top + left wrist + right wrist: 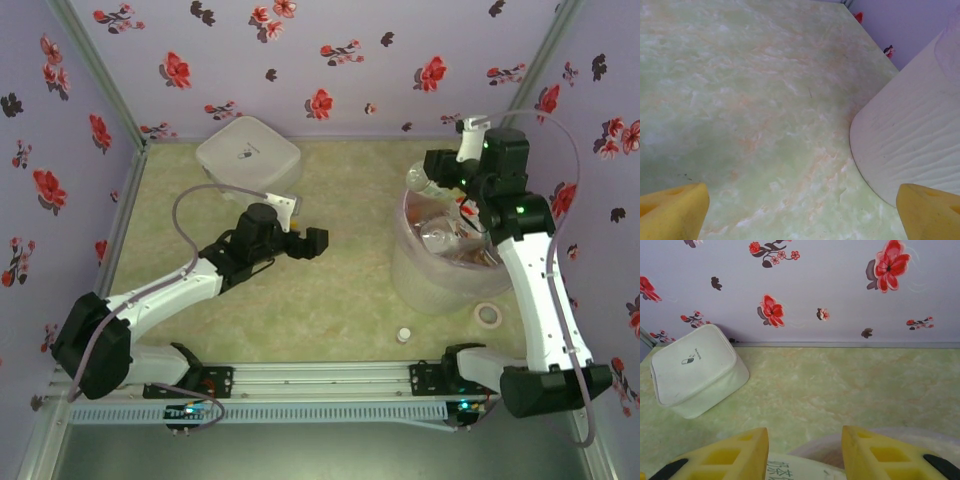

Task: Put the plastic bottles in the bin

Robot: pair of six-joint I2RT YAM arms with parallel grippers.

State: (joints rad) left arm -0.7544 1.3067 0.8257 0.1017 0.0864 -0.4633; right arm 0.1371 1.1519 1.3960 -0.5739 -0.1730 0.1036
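The bin (412, 272), a translucent bucket lined in pale pink, stands at the right and holds several clear plastic bottles (441, 236). My right gripper (438, 172) hangs over its far rim beside a clear bottle (419, 181). In the right wrist view its yellow fingers (742, 452) stand close together on a white-labelled bottle (800, 471), with the bin's rim (900, 434) below; the gripper (805, 431) is not yet shut on that bottle. My left gripper (318, 243) is open over bare table, with its yellow fingertips (675, 212) wide apart and nothing between them (802, 200).
A white lidded box (248, 152) sits at the back left, behind the left gripper (910, 135) and left of the right one (692, 370). A tape ring (489, 315) and a small white cap (403, 335) lie in front of the bin. Flowered walls enclose the table.
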